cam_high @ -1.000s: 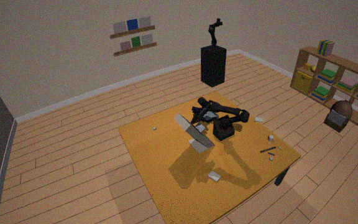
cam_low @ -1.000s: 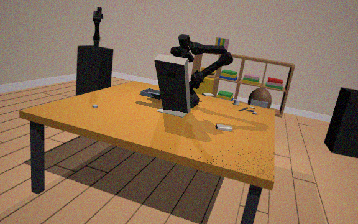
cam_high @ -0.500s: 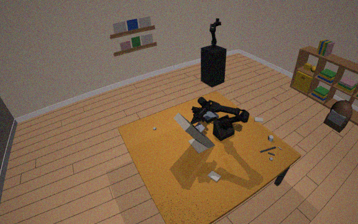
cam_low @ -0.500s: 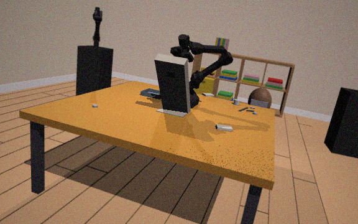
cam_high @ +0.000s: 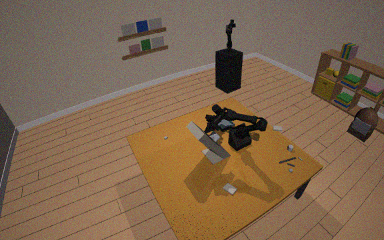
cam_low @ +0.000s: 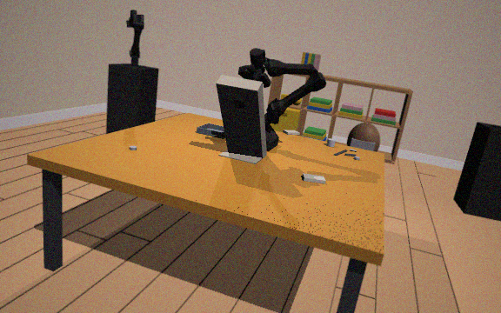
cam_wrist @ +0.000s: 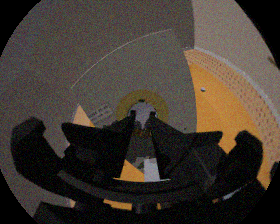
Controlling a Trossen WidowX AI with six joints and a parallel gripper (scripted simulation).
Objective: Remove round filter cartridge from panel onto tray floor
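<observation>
An orange table (cam_high: pixel 179 193) stands on a plank floor (cam_high: pixel 62 157) in a beige-walled room, with a wooden bookshelf (cam_high: pixel 325 57) at the far right, two wall shelves (cam_high: pixel 142 34) at the far side and a black pedestal (cam_high: pixel 229 71) beyond the table. Small pale blocks (cam_high: pixel 230 189) and a short cylinder (cam_high: pixel 290 147) lie scattered on the tabletop. The grey service panel (cam_low: pixel 239 117) stands upright near the table's middle, and the black arm (cam_low: pixel 303 87) reaches toward its working face. From the exterior view the panel hides its own working face, and the grey tray (cam_low: pixel 210 129) peeks out only at its left. The round filter cartridge (cam_wrist: pixel 141 115) shows only in the wrist view, as a small dim disc within a yellowish ring, seated in the panel. Its flat face points straight at the gripper (cam_wrist: pixel 143 132), so its axis runs into the panel. Its two slots are too small and blurred to make out. The gripper's fingers stand a narrow gap apart, released, with nothing grasped between them; whether they touch the cartridge cannot be told.
</observation>
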